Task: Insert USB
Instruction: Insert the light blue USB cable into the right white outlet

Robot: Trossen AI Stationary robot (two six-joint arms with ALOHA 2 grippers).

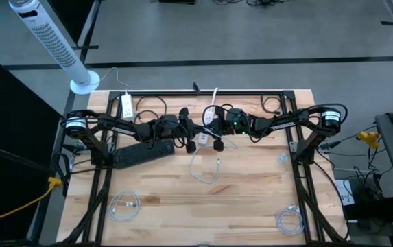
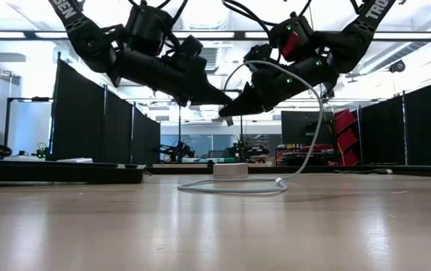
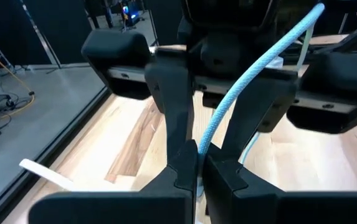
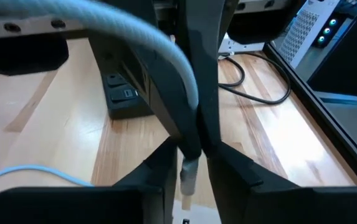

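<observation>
Above the middle of the table, a white USB cable (image 2: 314,113) is held by both grippers at once. My left gripper (image 3: 200,171) and my right gripper (image 4: 190,169) meet tip to tip, each shut on the cable near its plug end. The silver plug (image 4: 189,182) points down below the fingers. From there the cable arches over the right gripper and drops to the table, where its slack loop (image 1: 206,171) lies. A white power strip (image 2: 230,171) sits on the table behind the grippers. A black power strip (image 1: 141,152) lies under the left arm. My left gripper pinches the cable (image 3: 204,146) between its two fingers, a little above the plug. It comes slanting down from the table's left, and the cable rises away above the fingers. My right gripper pinches the same cable end just above the plug (image 4: 190,163), slanting down from the table's right. The plug hangs clear of the table; the left fingers (image 4: 197,93) partly hide the contact.
A white power strip (image 1: 127,105) lies at the far left. Coiled white cables lie near the front left (image 1: 123,206) and front right (image 1: 289,220). Dark cords (image 1: 273,104) trail along the far edge. A white tower fan (image 1: 52,44) stands beyond the table's far left corner.
</observation>
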